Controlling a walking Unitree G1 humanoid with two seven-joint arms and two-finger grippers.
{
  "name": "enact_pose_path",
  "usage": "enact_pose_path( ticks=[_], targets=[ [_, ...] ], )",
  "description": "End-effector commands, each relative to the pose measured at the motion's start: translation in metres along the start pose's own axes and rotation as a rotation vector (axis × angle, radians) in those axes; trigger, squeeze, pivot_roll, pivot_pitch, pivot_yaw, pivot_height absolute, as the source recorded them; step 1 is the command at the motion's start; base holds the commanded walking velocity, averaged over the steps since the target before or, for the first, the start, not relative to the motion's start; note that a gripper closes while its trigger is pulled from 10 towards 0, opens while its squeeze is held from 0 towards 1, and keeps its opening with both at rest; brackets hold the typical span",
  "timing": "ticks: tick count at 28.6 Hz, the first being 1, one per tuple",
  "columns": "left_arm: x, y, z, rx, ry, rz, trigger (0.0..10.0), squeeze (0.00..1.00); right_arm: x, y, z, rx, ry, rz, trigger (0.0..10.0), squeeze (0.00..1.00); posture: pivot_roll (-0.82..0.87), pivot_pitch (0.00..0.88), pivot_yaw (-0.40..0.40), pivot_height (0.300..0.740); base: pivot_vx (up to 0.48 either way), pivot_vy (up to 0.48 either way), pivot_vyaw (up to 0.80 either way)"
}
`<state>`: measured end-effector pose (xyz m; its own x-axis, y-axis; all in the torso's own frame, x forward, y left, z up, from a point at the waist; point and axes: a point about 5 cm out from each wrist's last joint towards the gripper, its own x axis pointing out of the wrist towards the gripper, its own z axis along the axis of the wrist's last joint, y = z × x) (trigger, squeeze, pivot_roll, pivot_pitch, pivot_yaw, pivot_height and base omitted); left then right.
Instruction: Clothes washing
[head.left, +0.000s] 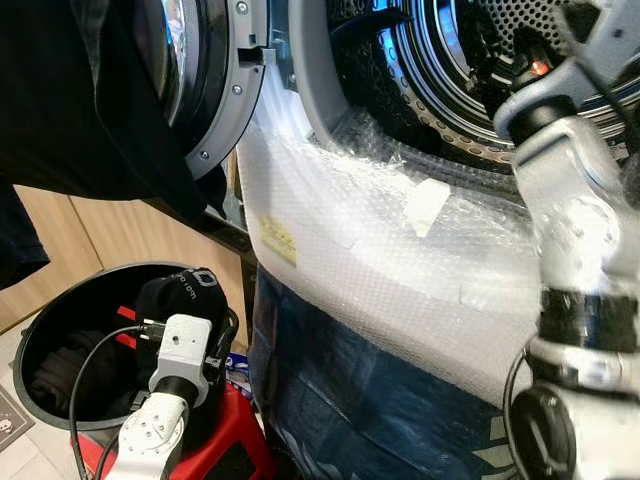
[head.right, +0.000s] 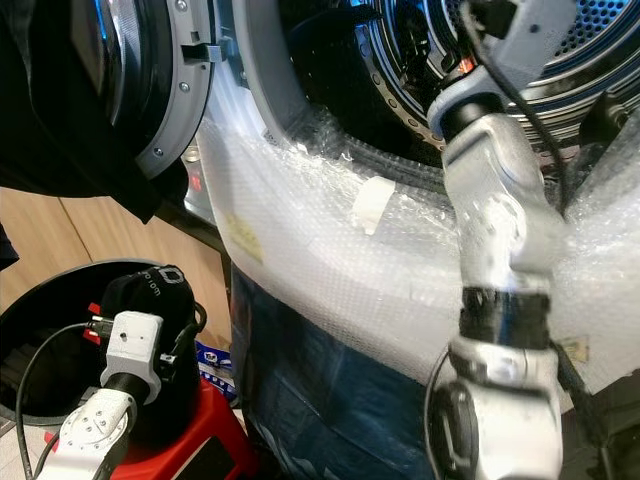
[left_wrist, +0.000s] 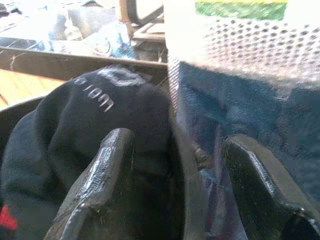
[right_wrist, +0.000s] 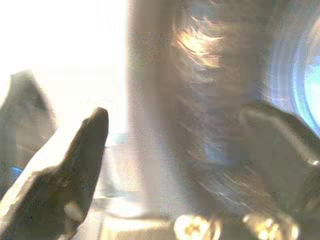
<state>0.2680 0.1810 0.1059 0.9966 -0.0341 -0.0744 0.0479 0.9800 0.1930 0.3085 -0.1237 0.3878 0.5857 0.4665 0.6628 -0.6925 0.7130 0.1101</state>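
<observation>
**Two arms, one load: grabbing the next dark piece out of the basket**

Two things are going on at once here. Biggest in view, the washing machine (head.left: 400, 230) is sitting with its front wrapped in bubble wrap (head.left: 380, 270) and its round door (head.left: 205, 90) swinging open to the robot's left, with a dark garment (head.left: 90, 120) hanging in front of that door. The perforated drum (head.right: 590, 40) is gaping open up top.

Right arm is reaching up into the drum mouth. The right gripper (right_wrist: 175, 150) is looking spread apart in its wrist view, nothing between the fingers, though that picture is pretty smeared.

Down low beside the machine, the round black laundry basket (head.left: 40, 330) is holding dark clothes. The left gripper (left_wrist: 175, 170) is working right at a black garment with white lettering (left_wrist: 100, 95), fingers parted, with one finger (left_wrist: 100, 175) against the cloth and the other out past the basket rim by the machine's blue-wrapped front.

My take: the pick isn't made yet. To do it well, I'd be bringing that outer finger inside the rim first, then pinching a thick fold deep, so the rim isn't getting caught and the piece isn't slipping on the lift to the drum.
</observation>
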Motion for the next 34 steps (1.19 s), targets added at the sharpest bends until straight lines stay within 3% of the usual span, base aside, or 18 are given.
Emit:
enact_pose_path(
  ticks=[1, 3, 4, 7, 9, 13, 15, 16, 19, 22, 23, 26, 29, 30, 31, 32, 33, 34],
  targets=[
    [0.004, -0.002, 0.004, -0.004, -0.018, 0.001, 10.0, 0.00, -0.008, 0.034, 0.004, 0.106, -0.034, 0.238, 10.0, 0.00, 0.17, 0.042, -0.057, 0.740, 0.000, 0.000, 0.00],
    [0.004, -0.001, 0.005, -0.005, -0.021, 0.006, 10.0, 0.00, -0.012, 0.039, 0.002, 0.120, -0.023, 0.276, 10.0, 0.00, 0.17, 0.044, -0.057, 0.740, 0.000, 0.000, 0.00],
    [0.003, 0.002, 0.005, -0.007, -0.026, 0.029, 10.0, 0.00, -0.029, 0.053, -0.007, 0.184, 0.018, 0.404, 10.0, 0.00, 0.18, 0.042, -0.061, 0.740, 0.000, 0.000, 0.00],
    [0.003, 0.007, 0.008, 0.001, -0.035, 0.044, 10.0, 0.00, -0.049, 0.066, -0.020, 0.268, 0.086, 0.533, 10.0, 0.00, 0.18, 0.054, -0.063, 0.740, 0.000, 0.000, 0.00],
    [0.003, 0.008, 0.009, 0.002, -0.037, 0.046, 10.0, 0.00, -0.051, 0.066, -0.022, 0.274, 0.093, 0.542, 10.0, 0.00, 0.18, 0.054, -0.063, 0.740, 0.000, 0.000, 0.00],
    [0.001, 0.015, 0.008, 0.006, -0.036, 0.091, 10.0, 0.00, -0.083, 0.075, -0.064, 0.283, 0.315, 0.629, 10.0, 0.00, 0.20, 0.045, -0.067, 0.740, 0.000, 0.000, 0.00],
    [0.001, 0.019, 0.012, 0.011, -0.053, 0.111, 10.0, 0.00, -0.102, 0.068, -0.097, 0.223, 0.481, 0.603, 10.0, 0.00, 0.20, 0.042, -0.067, 0.740, 0.000, 0.000, 0.00],
    [0.001, 0.022, 0.018, 0.007, -0.080, 0.124, 10.0, 0.00, -0.127, 0.057, -0.128, 0.160, 0.647, 0.556, 10.0, 0.00, 0.21, 0.049, -0.070, 0.740, 0.000, 0.000, 0.00],
    [0.001, 0.022, 0.020, 0.004, -0.092, 0.128, 10.0, 0.00, -0.144, 0.049, -0.147, 0.128, 0.744, 0.519, 10.0, 0.00, 0.22, 0.044, -0.073, 0.740, 0.000, 0.000, 0.00],
    [-0.002, 0.020, 0.028, -0.002, -0.110, 0.104, 10.0, 0.00, -0.174, 0.024, -0.181, 0.075, 0.870, 0.343, 10.0, 0.00, 0.21, 0.050, -0.071, 0.740, 0.000, 0.000, 0.00],
    [-0.002, 0.020, 0.028, -0.002, -0.110, 0.104, 10.0, 0.00, -0.174, 0.024, -0.181, 0.075, 0.870, 0.343, 10.0, 0.00, 0.21, 0.050, -0.071, 0.740, 0.000, 0.000, 0.00],
    [-0.006, 0.025, 0.037, -0.012, -0.136, 0.125, 10.0, 0.00, -0.225, -0.007, -0.223, 0.008, 1.116, 0.140, 10.0, 0.00, 0.22, 0.052, -0.069, 0.740, 0.000, 0.000, 0.00],
    [-0.008, 0.032, 0.043, -0.024, -0.148, 0.163, 10.0, 0.00, -0.252, -0.018, -0.239, -0.009, 1.210, 0.043, 10.0, 0.00, 0.23, 0.053, -0.069, 0.740, 0.000, 0.000, 0.00],
    [-0.008, 0.036, 0.043, -0.037, -0.139, 0.184, 10.0, 0.00, -0.263, -0.022, -0.244, 0.000, 1.239, -0.017, 10.0, 0.21, 0.23, 0.051, -0.069, 0.740, 0.000, 0.000, 0.00],
    [-0.008, 0.039, 0.043, -0.045, -0.130, 0.201, 10.0, 0.00, -0.271, -0.024, -0.248, 0.014, 1.256, -0.070, 10.0, 0.51, 0.24, 0.051, -0.070, 0.740, 0.000, 0.000, 0.00],
    [-0.007, 0.045, 0.044, -0.078, -0.119, 0.225, 10.0, 0.00, -0.287, -0.029, -0.255, 0.052, 1.291, -0.177, 10.0, 0.90, 0.24, 0.051, -0.069, 0.740, 0.000, 0.000, 0.00],
    [-0.007, 0.049, 0.044, -0.085, -0.108, 0.228, 10.0, 0.00, -0.295, -0.031, -0.258, 0.033, 1.319, -0.221, 10.0, 1.00, 0.24, 0.052, -0.066, 0.740, 0.000, 0.000, 0.00],
    [-0.006, 0.051, 0.043, -0.089, -0.099, 0.230, 10.0, 0.00, -0.301, -0.032, -0.260, 0.012, 1.337, -0.246, 10.0, 1.00, 0.24, 0.052, -0.066, 0.740, 0.000, 0.000, 0.00]
  ],
)
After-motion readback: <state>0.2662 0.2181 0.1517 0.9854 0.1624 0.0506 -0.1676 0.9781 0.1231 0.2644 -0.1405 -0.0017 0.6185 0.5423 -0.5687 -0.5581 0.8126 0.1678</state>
